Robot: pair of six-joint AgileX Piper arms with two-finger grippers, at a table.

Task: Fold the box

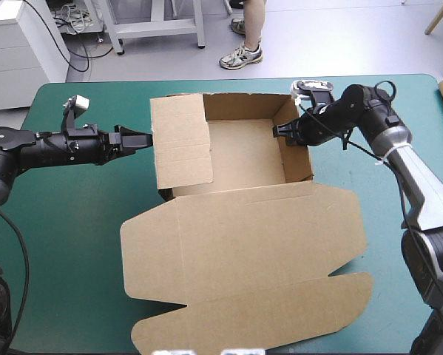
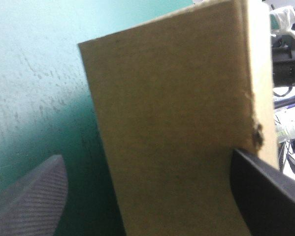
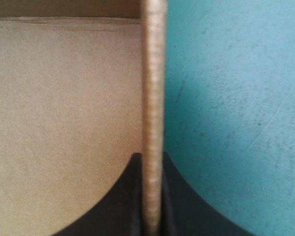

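One brown cardboard box (image 1: 243, 237) out there, one teal-green counter (image 1: 66, 244), two black-finned end effectors: left end effector (image 1: 148, 137), right end effector (image 1: 280, 131).

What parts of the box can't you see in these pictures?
- High view: the folded-in flap hides the left side of the floor in the box.
- Left wrist view: the outer wall, inside the open left gripper, hides the box's inside.
- Right wrist view: the wall edge pinched in the right gripper is blurred; the lid is out of the picture.
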